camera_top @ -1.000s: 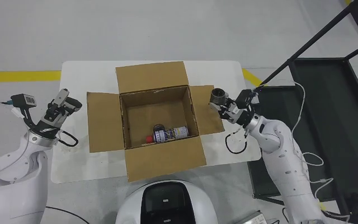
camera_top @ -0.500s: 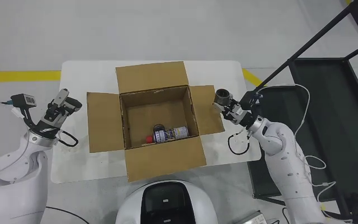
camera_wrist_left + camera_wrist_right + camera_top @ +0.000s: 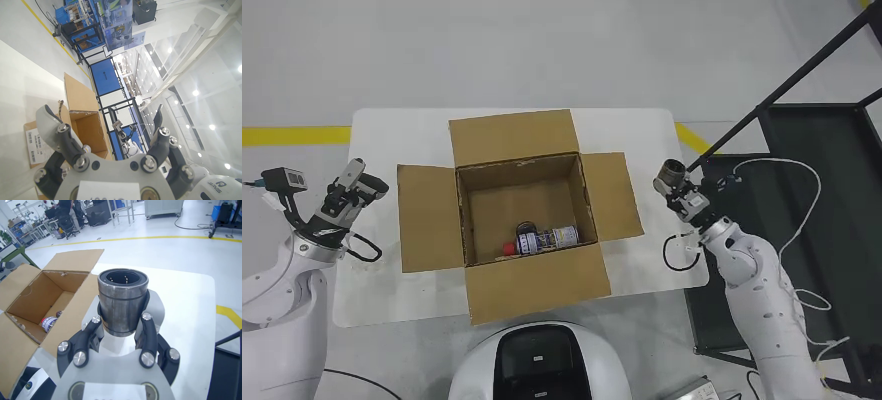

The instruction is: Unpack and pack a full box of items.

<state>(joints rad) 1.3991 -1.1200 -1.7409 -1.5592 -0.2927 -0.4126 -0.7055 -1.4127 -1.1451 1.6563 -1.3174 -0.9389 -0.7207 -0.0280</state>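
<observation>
An open cardboard box (image 3: pixel 522 150) stands in the middle of the white table (image 3: pixel 402 130) with all flaps spread. Inside it a small labelled bottle (image 3: pixel 547 240) with a red cap lies near the front wall; the bottle (image 3: pixel 48 322) also shows in the right wrist view. My right gripper (image 3: pixel 674 185) is over the table's right part, just past the box's right flap, shut on a dark metal cylinder (image 3: pixel 122 302) with a hollow centre. My left gripper (image 3: pixel 102 117) hangs open and holds nothing, near the table's left edge (image 3: pixel 354 185), beside the box's left flap.
A dark metal rack (image 3: pixel 812 130) stands right of the table, close to the right arm. A slanted black bar (image 3: pixel 802 75) runs over it. Bare tabletop lies behind the box and along the right side.
My right gripper has carried the metal cylinder rightward, from over the box's right flap to over the bare table. The left arm has stayed still.
</observation>
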